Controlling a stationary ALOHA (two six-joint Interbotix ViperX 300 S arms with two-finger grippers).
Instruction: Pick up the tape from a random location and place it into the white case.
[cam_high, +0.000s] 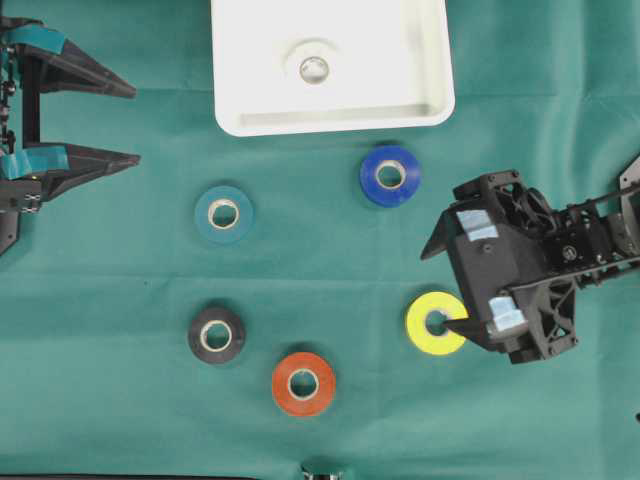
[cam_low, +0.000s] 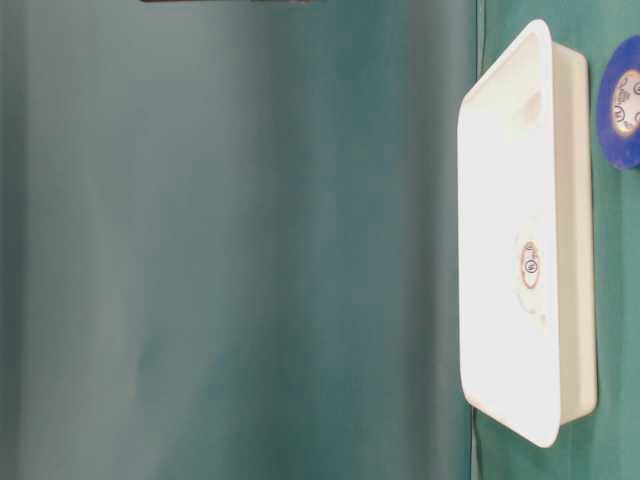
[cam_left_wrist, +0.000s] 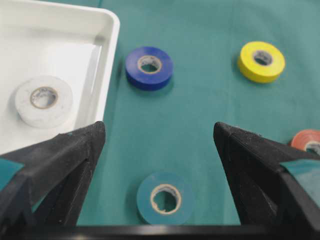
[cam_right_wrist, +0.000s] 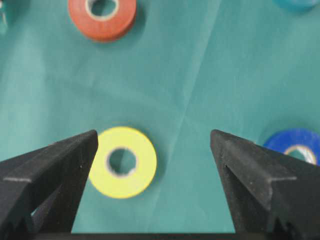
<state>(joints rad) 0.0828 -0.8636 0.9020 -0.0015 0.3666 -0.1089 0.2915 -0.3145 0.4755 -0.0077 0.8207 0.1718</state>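
Observation:
The white case (cam_high: 425, 100) sits at the top centre with a white tape roll (cam_high: 314, 68) lying inside it. On the green cloth lie five tapes: blue (cam_high: 390, 175), teal (cam_high: 223, 213), black (cam_high: 216, 334), red (cam_high: 303, 383) and yellow (cam_high: 436, 323). My right gripper (cam_high: 435, 288) is open above the cloth, one fingertip over the yellow tape's hole. In the right wrist view the yellow tape (cam_right_wrist: 122, 162) lies beside the left finger of the right gripper (cam_right_wrist: 154, 135). My left gripper (cam_high: 136, 125) stands open at the far left, holding nothing, with the teal tape (cam_left_wrist: 165, 198) below its jaws.
The table-level view shows the case (cam_low: 575, 250) lying flat at the right with the blue tape (cam_low: 622, 100) beyond it. The left wrist view takes in the case corner (cam_left_wrist: 112, 30), the blue tape (cam_left_wrist: 149, 67) and the yellow tape (cam_left_wrist: 261, 61).

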